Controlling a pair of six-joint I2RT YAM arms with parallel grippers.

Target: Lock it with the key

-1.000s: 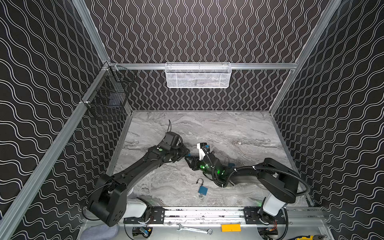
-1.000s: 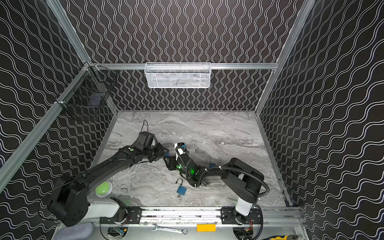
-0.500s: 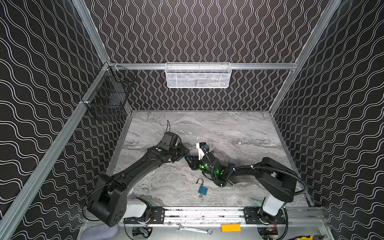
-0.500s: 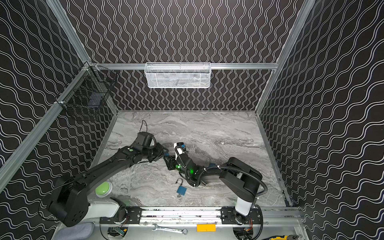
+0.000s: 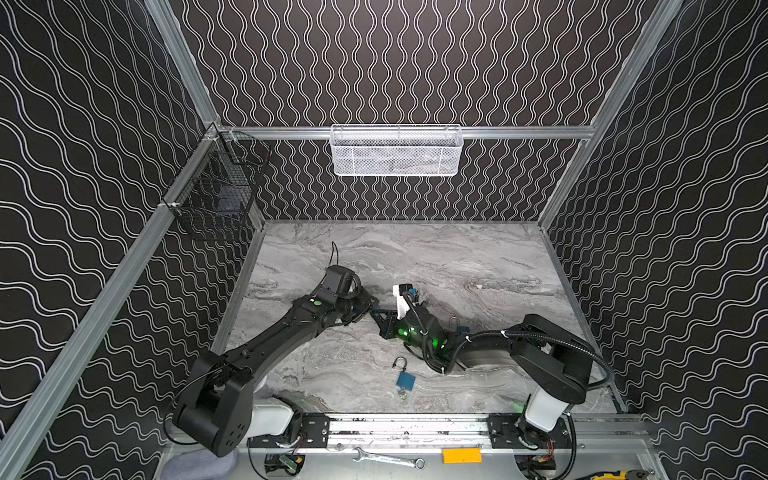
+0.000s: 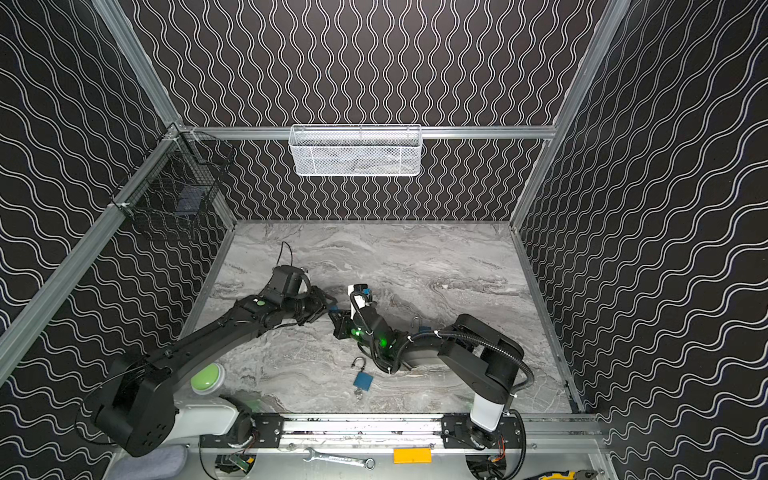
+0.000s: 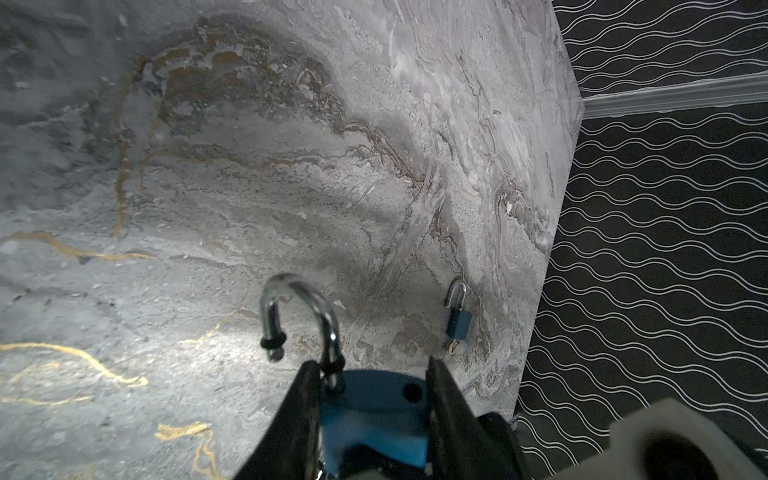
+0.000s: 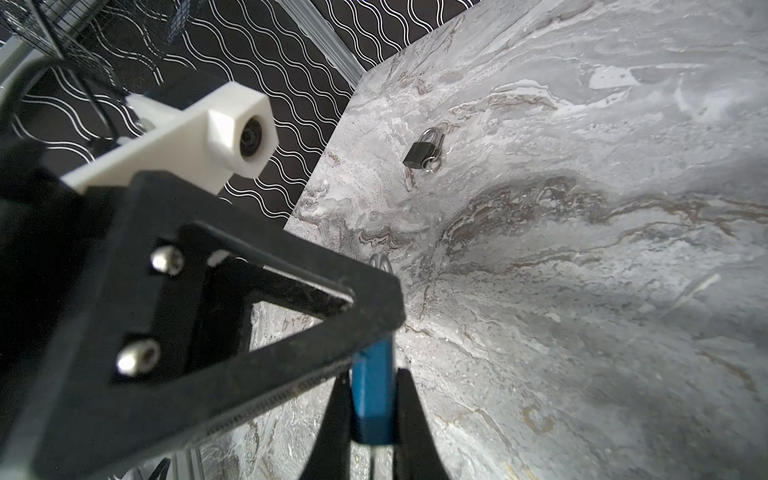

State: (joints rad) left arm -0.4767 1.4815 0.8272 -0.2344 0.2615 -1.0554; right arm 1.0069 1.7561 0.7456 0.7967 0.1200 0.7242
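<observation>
Closing is what changed: the right claw [image 8: 372, 373] has drawn its fingers together since the earlier frames, while both arms sit about where they were.

Blue metal padlock [image 7: 374, 411] is off the grey marbled counter [image 7: 291, 166], held in the air left of centre. Its silver shackle [image 7: 299, 316] stands open, free leg out of the body, and points forward, away from the left wrist. Left claw [image 7: 371, 368] grasps the body across its broad width.

Right claw meets the left one nearly tip to tip in both top views. Its wrist view shows the blue body edge-on between the clenched fingers, low on the body and away from the shackle as far as we can judge. Whether they pinch a key there or the body itself, we cannot tell.

Judgement: the long axis, base to shackle, lies roughly along the left claw's reach, shackle leading. We put the right claw nearer the base end, so key work falls to it while the left steadies.
</observation>
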